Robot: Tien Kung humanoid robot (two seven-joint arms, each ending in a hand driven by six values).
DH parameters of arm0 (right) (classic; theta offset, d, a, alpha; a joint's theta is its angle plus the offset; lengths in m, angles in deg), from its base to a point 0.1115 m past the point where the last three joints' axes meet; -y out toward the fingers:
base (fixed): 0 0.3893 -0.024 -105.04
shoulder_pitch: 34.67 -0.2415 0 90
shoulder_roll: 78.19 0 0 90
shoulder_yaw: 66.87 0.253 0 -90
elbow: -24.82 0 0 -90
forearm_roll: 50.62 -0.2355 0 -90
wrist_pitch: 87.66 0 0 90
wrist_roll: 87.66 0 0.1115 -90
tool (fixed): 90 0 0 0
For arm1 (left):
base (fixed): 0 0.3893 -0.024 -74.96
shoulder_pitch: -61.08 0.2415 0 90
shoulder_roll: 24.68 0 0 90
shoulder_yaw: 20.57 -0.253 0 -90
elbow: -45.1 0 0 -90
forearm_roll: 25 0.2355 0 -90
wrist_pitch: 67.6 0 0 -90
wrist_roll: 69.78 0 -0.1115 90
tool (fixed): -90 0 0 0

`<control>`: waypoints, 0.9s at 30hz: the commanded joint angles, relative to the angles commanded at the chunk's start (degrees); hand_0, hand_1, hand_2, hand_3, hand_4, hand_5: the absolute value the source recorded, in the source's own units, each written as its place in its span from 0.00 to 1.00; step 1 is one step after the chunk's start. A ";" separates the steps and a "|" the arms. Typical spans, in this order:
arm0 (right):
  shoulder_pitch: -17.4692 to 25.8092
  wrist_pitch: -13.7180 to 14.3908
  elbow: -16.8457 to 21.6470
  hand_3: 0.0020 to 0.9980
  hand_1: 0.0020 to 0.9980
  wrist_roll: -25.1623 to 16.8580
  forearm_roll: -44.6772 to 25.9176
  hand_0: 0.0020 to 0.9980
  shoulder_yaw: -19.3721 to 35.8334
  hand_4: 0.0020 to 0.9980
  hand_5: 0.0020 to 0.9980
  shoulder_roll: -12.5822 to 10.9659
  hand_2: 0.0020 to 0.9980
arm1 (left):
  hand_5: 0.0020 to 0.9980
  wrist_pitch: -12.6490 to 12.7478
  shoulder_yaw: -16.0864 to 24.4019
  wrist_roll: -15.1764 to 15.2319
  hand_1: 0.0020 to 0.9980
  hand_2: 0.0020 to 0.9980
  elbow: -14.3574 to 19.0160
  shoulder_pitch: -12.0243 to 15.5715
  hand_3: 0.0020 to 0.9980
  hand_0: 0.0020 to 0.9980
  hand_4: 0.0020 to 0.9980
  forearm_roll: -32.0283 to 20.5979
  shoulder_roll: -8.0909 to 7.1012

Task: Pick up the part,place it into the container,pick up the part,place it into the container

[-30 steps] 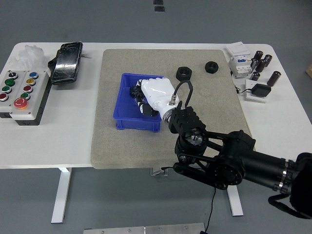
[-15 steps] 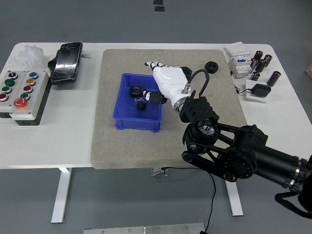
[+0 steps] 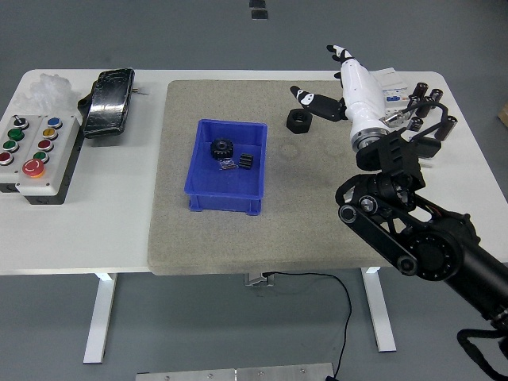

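A blue bin (image 3: pixel 198 190) sits on the left half of the grey mat (image 3: pixel 270 230). Inside it lie a black gear (image 3: pixel 220 148) and two small dark parts (image 3: pixel 246 159). A black hex nut (image 3: pixel 298 121) lies on the mat to the right of the bin. My right hand (image 3: pixel 343 86), white with dark fingertips, is raised over the mat's far right corner, to the right of the nut. Its fingers are spread and hold nothing. The second nut seen earlier at the back is hidden behind the hand.
A button box (image 3: pixel 36 155), a black pouch (image 3: pixel 107 101) and a white wad (image 3: pixel 49 86) are at the left. Electrical modules (image 3: pixel 394 101), black cylinders (image 3: pixel 425 101) and a black square pad (image 3: pixel 421 148) crowd the right rear corner.
My right hand has left the blue bin and swung up and to the right, opening out. The gear and small parts stay in the bin.
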 joint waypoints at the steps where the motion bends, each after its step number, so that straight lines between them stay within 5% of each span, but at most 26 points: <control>1: 1.51 1.36 -0.11 0.80 0.66 -2.41 -2.41 0.33 1.62 0.91 0.51 0.30 0.77 | 0.40 0.03 -0.02 0.01 0.53 0.54 0.00 0.06 0.61 0.62 0.57 -0.09 0.09; 4: 5.82 2.60 -0.16 0.80 0.66 -9.28 -9.28 0.33 6.05 0.91 0.51 1.27 0.77 | 0.40 0.06 0.26 -0.03 0.53 0.54 0.00 0.21 0.61 0.62 0.57 0.16 0.27; 5: 7.29 1.60 -0.01 0.71 0.65 -11.34 -11.34 0.50 7.49 0.93 0.72 1.54 0.71 | 0.40 0.08 0.31 0.00 0.53 0.54 0.00 0.25 0.61 0.62 0.57 0.16 0.32; 10: 14.58 -4.29 2.25 0.71 0.65 -22.22 -22.23 0.50 14.03 0.93 0.72 1.34 0.71 | 0.40 0.07 0.22 0.27 0.53 0.54 0.00 0.34 0.61 0.62 0.57 0.08 0.43; 11: 16.26 -5.52 3.21 0.70 0.70 -24.63 -24.63 0.70 15.34 0.98 0.90 0.91 0.73 | 0.40 0.07 0.04 0.40 0.53 0.54 0.00 0.39 0.61 0.62 0.57 -0.11 0.44; 15: 22.33 -8.81 5.63 0.70 0.70 -33.57 -33.57 0.70 19.65 0.98 0.90 -0.65 0.73 | 0.40 0.14 -0.20 0.67 0.53 0.54 0.00 0.67 0.61 0.62 0.57 -0.59 0.46; 16: 24.19 -9.50 5.67 0.70 0.73 -36.17 -36.18 0.80 20.31 1.00 1.00 -0.92 0.74 | 0.40 0.19 -0.08 0.64 0.53 0.54 0.00 0.78 0.61 0.62 0.57 -0.56 0.44; 21: 30.40 -11.18 4.21 0.70 0.73 -47.14 -47.18 0.80 21.53 1.00 1.00 0.23 0.74 | 0.40 0.32 0.32 0.50 0.53 0.54 0.00 1.01 0.61 0.62 0.57 -0.44 0.43; 27: 30.45 -10.22 1.89 0.72 0.77 -56.72 -57.32 0.86 22.71 1.00 1.00 0.90 0.76 | 0.39 0.27 0.31 0.56 0.53 0.54 0.00 0.58 0.61 0.62 0.58 -0.28 0.32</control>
